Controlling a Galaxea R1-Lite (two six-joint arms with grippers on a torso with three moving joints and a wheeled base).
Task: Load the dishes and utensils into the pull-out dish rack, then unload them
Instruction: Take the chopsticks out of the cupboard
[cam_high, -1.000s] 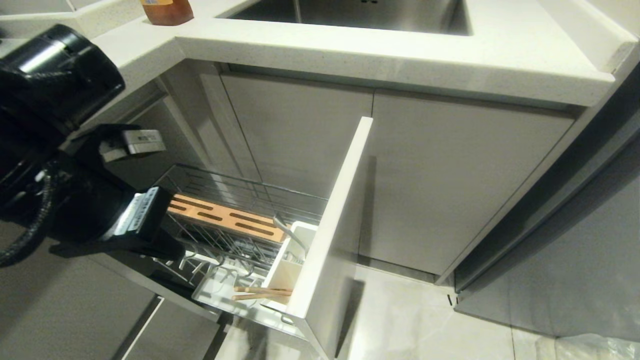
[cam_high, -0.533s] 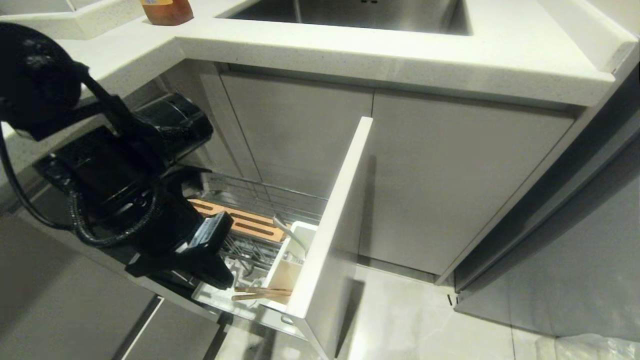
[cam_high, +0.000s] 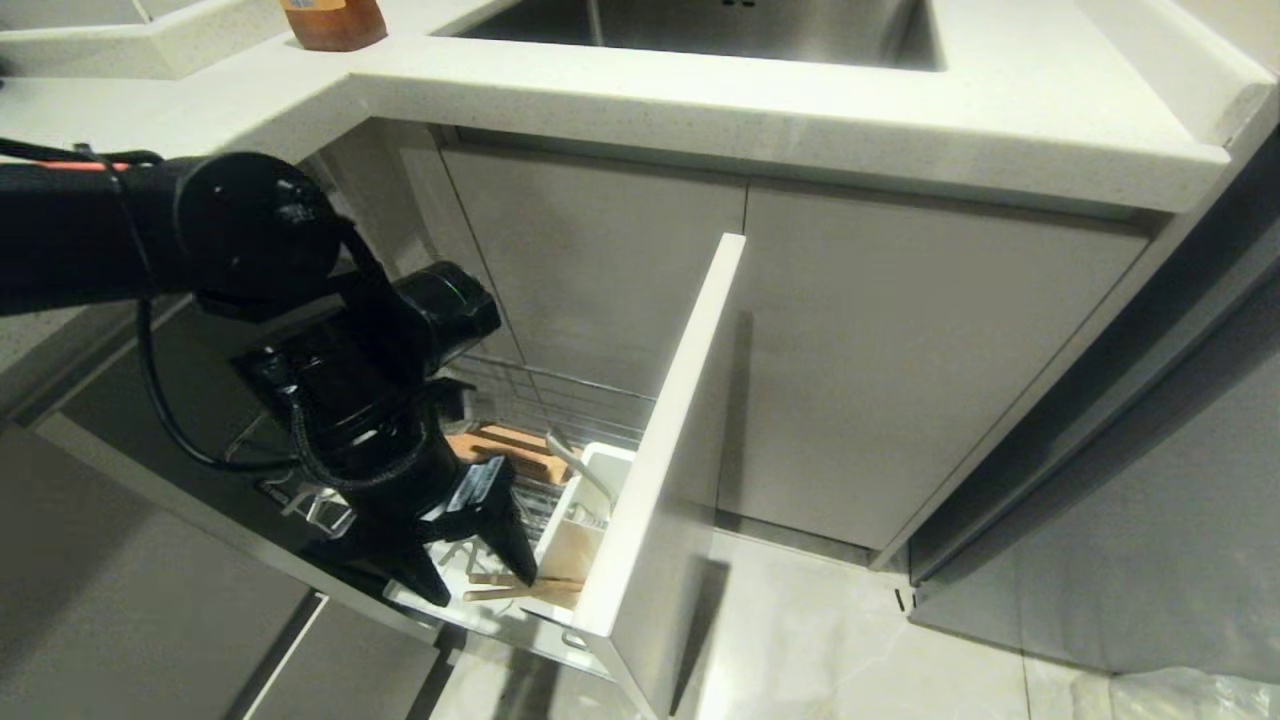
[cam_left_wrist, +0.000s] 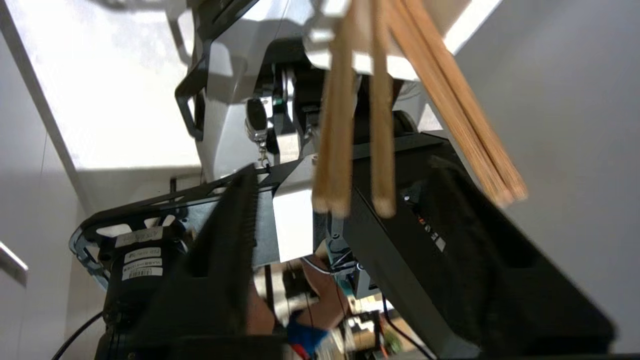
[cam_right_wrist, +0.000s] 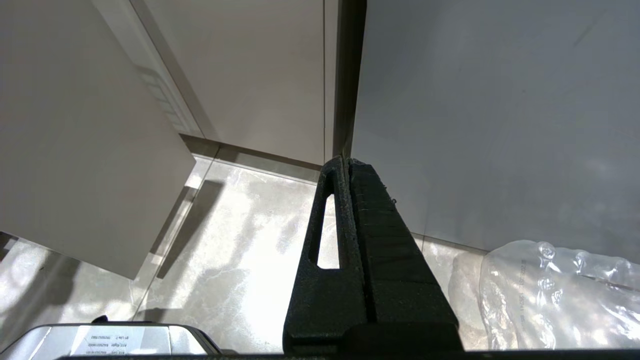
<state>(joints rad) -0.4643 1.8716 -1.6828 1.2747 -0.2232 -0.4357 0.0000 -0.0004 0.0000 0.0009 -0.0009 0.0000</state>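
Head view: several light-wooden chopsticks (cam_high: 525, 586) lie with their ends poking out of the white utensil cup (cam_high: 572, 545) at the front of the pull-out dish rack (cam_high: 545, 400), just behind the rack's tall white front panel (cam_high: 665, 450). The left gripper (cam_high: 480, 582) is lowered into the rack beside that cup, its two black fingers (cam_high: 515, 545) spread apart and pointing down, with the chopstick ends just off their tips. The left wrist view confirms the jaws stand open on either side of the sticks (cam_left_wrist: 382, 115) without clamping them; nothing is held.

Behind the cup, a slim curved metal handle (cam_high: 575, 465) rises from the same holder, likely the fork or spoon, and the slotted wood strip (cam_high: 510, 450) shows past the arm. No plate or bowl can be seen in the rack; the arm hides much of the wire basket, so whether they are there cannot be told.

The right gripper (cam_right_wrist: 350, 165) hangs parked over the floor away from the rack, fingers pressed together and empty, beside a crumpled clear plastic bag (cam_right_wrist: 550, 295).

Judging by this, the utensils are loaded and the robot appears to be starting to take the chopsticks out; that grasp, and the other utensil, remain to be done.
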